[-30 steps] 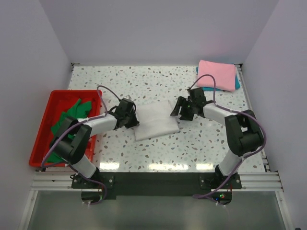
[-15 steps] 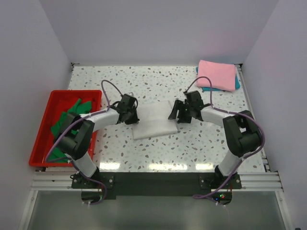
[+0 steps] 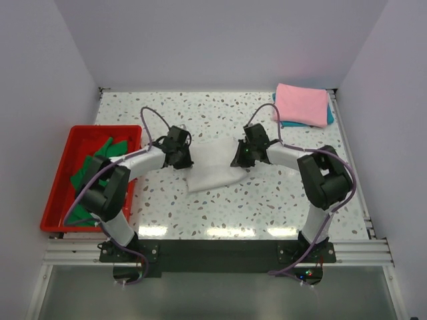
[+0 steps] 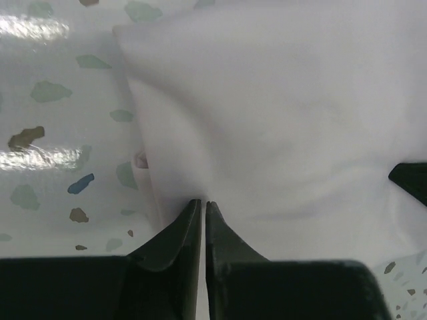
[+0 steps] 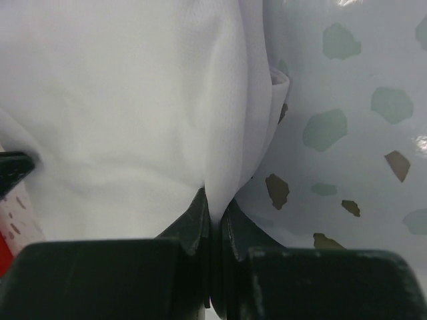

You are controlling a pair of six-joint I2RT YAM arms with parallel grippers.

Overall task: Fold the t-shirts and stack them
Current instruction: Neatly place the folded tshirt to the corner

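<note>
White t-shirt [image 3: 212, 170], folded soft cloth at the centre of the frame on the speckled table [image 3: 267, 200], has its side edges hidden under my left gripper [image 4: 203, 203] and right gripper [image 5: 215, 200]. The right, spread a second ago, now pinches a puckered fold; the left is nearly shut at the opposite edge.

Teal t-shirt [image 3: 329, 115] mostly under pink t-shirt [image 3: 301, 103]; green t-shirt [image 3: 100, 157] partly behind left arm [image 3: 110, 190].
</note>
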